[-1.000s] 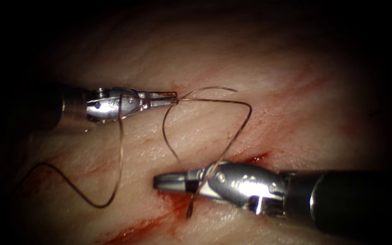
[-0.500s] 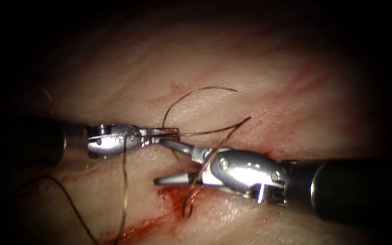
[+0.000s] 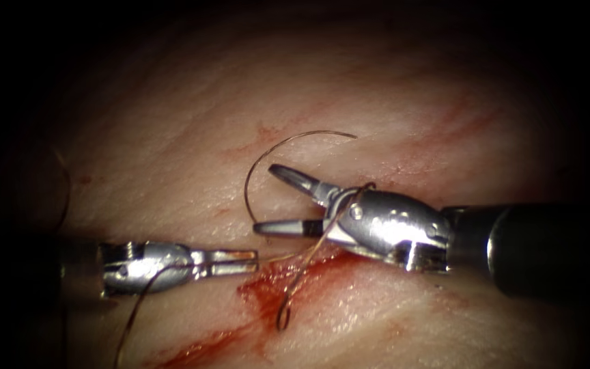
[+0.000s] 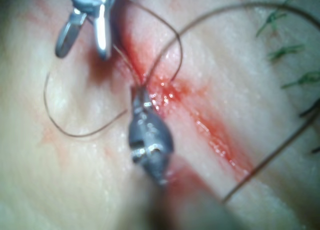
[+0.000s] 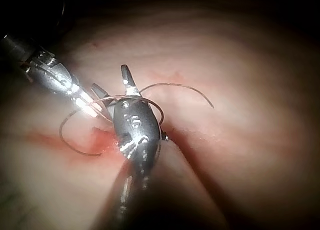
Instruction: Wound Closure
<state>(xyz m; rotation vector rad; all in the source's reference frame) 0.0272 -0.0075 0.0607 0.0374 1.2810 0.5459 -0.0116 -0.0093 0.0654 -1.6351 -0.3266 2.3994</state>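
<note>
Pale tissue [image 3: 172,137] with red-wet cut [image 3: 268,301]: left tool [image 3: 240,257] dropped lower-left, clamped on thread [image 3: 295,147]; right tool [image 3: 274,198] rose, jaws now spread, empty, thread looped round it; needle unseen.

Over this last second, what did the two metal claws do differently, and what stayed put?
The left tool, shut on the thread, dropped from above the cut to beside the red fluid, drawing the thread down. The right tool rose toward the upper right, its jaws opening; it holds nothing. The thread wraps the right tool. The loose loop lies unchanged on the tissue.
</note>
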